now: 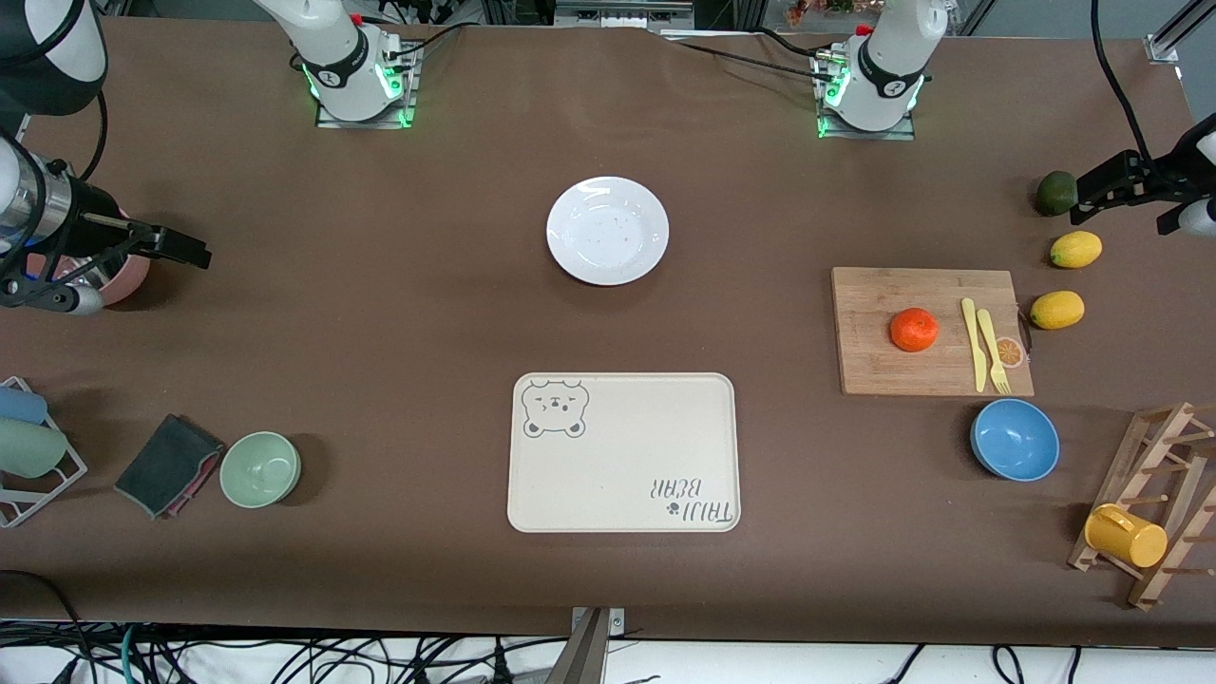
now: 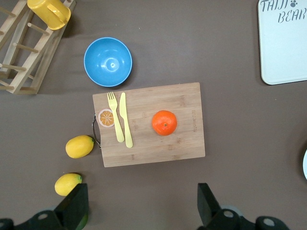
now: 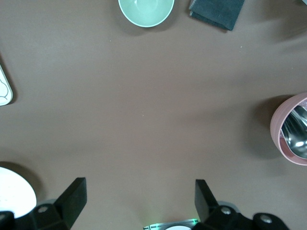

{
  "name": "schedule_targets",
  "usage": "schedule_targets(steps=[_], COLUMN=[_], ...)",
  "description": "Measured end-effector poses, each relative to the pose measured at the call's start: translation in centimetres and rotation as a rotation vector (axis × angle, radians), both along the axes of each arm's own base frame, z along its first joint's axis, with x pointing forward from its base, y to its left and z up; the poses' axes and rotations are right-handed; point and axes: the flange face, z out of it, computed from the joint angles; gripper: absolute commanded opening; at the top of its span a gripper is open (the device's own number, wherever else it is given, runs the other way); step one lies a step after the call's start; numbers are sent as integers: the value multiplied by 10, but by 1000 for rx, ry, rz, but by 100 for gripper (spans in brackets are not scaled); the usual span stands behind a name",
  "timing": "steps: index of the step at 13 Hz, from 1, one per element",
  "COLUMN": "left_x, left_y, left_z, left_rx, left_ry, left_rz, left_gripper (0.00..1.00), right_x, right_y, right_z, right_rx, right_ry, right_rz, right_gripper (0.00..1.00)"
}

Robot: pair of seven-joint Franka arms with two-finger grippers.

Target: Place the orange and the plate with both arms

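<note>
The orange (image 1: 914,329) (image 2: 164,122) sits on a wooden cutting board (image 1: 874,370), beside a yellow knife and fork. The white plate (image 1: 607,231) lies bare on the table midway between the two arm bases; its edge (image 3: 14,191) shows in the right wrist view. My left gripper (image 1: 1126,204) (image 2: 142,203) hangs open and holding nothing at the left arm's end of the table, above the dark green fruit and the lemons. At the right arm's end, my right gripper (image 1: 180,249) (image 3: 139,199) also hangs open with nothing in it, next to a pink cup.
A cream bear-print tray (image 1: 622,456) lies nearer the camera than the plate. A blue bowl (image 1: 1015,439), two lemons (image 1: 1075,249), a green fruit (image 1: 1054,193) and a rack with a yellow mug (image 1: 1126,535) surround the board. A green bowl (image 1: 260,468), cloth (image 1: 169,465) and pink cup (image 1: 128,280) are at the right arm's end.
</note>
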Motion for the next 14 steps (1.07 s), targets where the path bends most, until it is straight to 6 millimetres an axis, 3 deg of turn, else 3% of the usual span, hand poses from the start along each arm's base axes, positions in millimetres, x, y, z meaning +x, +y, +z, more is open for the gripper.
schedule_targets(steps=[7, 14], left_x=[1, 13], left_y=[0, 2], left_z=[-1, -21], left_rx=[0, -2], left_ry=[3, 20], left_rz=[-1, 2], left_gripper=[100, 100], right_x=[0, 0], right_y=[0, 0], right_z=[0, 0], right_rx=[0, 0], right_ry=[0, 1], right_rz=[0, 0], right_gripper=[100, 100])
